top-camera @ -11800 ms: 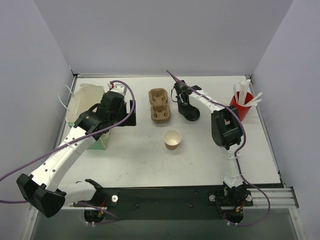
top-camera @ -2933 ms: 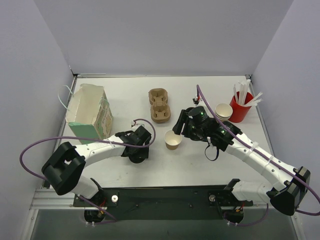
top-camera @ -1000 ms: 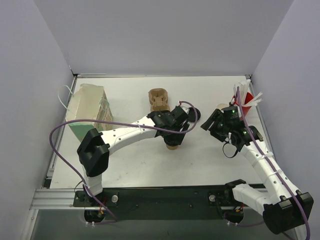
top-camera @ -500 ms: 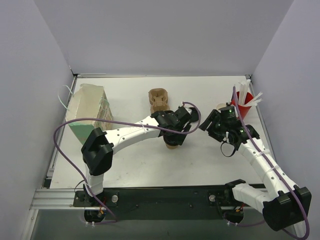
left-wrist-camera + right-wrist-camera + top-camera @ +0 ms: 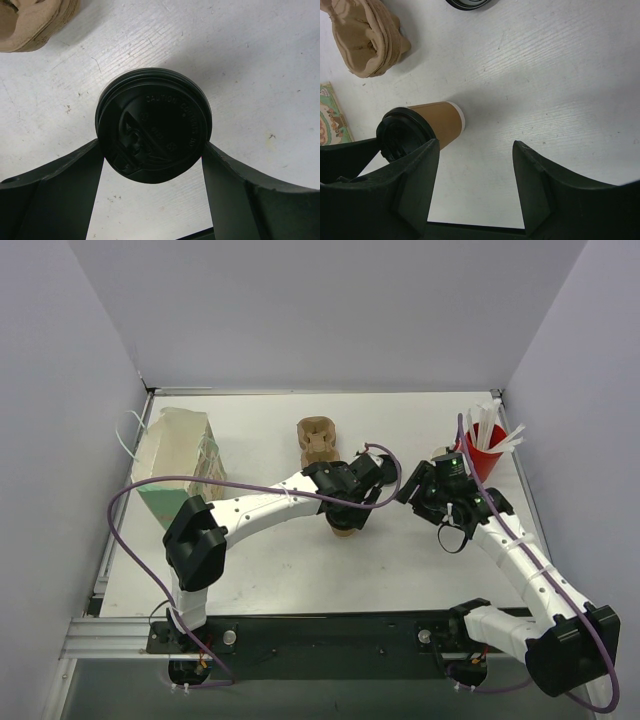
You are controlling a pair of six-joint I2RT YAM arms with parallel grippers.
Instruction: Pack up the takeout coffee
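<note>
The takeout coffee (image 5: 437,120) is a brown paper cup standing mid-table, capped with a black lid (image 5: 152,130). From above only a sliver of the cup (image 5: 343,528) shows under the left arm. My left gripper (image 5: 152,146) reaches down over it, both fingertips (image 5: 97,155) pressed against the lid's rim, so it is shut on the lid. My right gripper (image 5: 476,144) hovers just right of the cup, open, with only bare table between its fingers. In the top view the right gripper (image 5: 408,492) is a short gap from the left gripper (image 5: 352,502).
The pulp cup carrier (image 5: 318,438) lies behind the cup. A green printed bag (image 5: 180,465) stands far left. The red cup of white sticks (image 5: 487,448) and a pale cup rim (image 5: 440,452) are at the right. Another lid (image 5: 470,4) lies nearby.
My right gripper has drifted a little left, closer to the cup. The left gripper has stayed on the lid.
</note>
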